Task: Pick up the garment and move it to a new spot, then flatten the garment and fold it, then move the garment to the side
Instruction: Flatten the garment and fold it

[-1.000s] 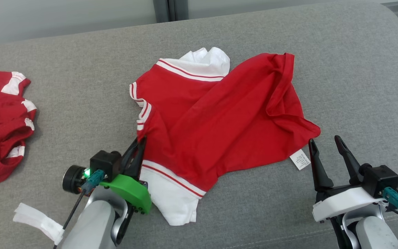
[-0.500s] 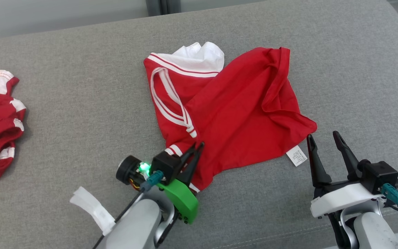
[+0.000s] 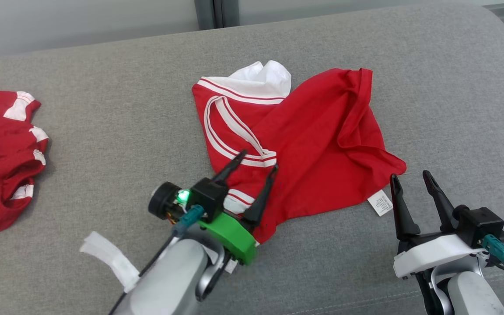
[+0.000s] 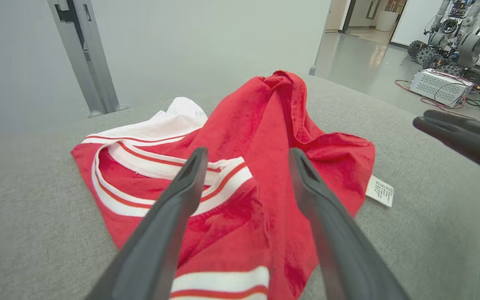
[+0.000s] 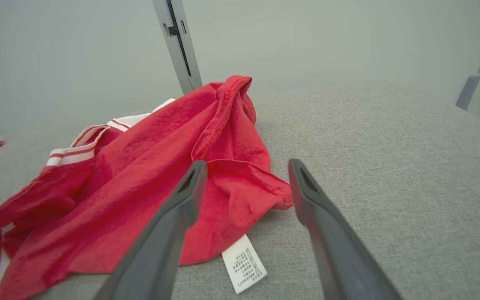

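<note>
Garment (image 3: 313,144), red with white trim, lies crumpled on the grey cushion (image 3: 103,131), directly under and ahead of the left pincer (image 3: 259,159) and just left of the right pincer (image 3: 410,175). A second ago the left pincer was clamped on the near edge beside a white sleeve spread toward the robot. Now its fingers stand apart over the cloth, gripping nothing. That near side has been carried inward and laid over the red body, so a striped collar band (image 3: 230,131) now shows as a loop ahead of its fingertips. The right pincer has kept its place, fingers apart and empty, its tips just beside the white label (image 3: 379,202) at the hem corner.
</note>
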Tool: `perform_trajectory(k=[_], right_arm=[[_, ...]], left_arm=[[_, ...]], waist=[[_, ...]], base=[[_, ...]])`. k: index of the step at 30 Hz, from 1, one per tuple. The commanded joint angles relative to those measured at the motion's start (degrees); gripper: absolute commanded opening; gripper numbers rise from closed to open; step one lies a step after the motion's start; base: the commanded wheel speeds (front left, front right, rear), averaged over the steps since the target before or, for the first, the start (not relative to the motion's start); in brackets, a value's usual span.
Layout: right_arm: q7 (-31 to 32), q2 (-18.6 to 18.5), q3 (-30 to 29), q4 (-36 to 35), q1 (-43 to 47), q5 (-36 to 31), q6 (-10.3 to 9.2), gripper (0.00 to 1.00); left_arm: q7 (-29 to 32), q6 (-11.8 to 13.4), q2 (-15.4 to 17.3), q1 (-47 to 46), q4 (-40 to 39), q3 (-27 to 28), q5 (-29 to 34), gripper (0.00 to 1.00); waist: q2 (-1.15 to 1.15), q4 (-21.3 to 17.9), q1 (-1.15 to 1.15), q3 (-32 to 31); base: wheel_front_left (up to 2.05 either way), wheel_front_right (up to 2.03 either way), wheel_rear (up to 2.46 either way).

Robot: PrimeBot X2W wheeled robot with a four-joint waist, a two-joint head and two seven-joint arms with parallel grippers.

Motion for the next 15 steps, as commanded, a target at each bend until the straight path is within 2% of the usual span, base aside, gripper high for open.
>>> perform_trajectory(k=[1,5,9,15], right_arm=[[-0.16,-0.03,0.01,0.03,0.64,0.02,-0.08,1.00],[-0.17,0.02,0.22,-0.06,0.95,0.00,-0.08,1.00],[-0.17,-0.37,0.35,-0.16,0.88,0.32,-0.08,1.00],[-0.17,-0.96,0.72,0.14,0.42,0.66,-0.08,1.00]], left_arm=[[-0.15,1.12,2.09,1.45,-1.85,2.21,0.43,1.00],[-0.11,2.29,5.45,4.11,-5.68,6.75,1.29,1.00],[-0.10,2.42,8.29,7.18,-6.54,9.85,1.08,1.00],[-0.11,0.84,8.55,9.56,-2.01,10.59,0.39,1.00]], waist=[[0.00,0.76,0.00,-0.75],[0.00,1.24,0.00,-1.21],[0.00,1.32,0.00,-1.04],[0.00,0.99,0.00,-0.48]], base=[[0.00,0.00,0.00],[0.00,0.00,0.00],[0.00,0.00,0.00],[0.00,0.00,0.00]])
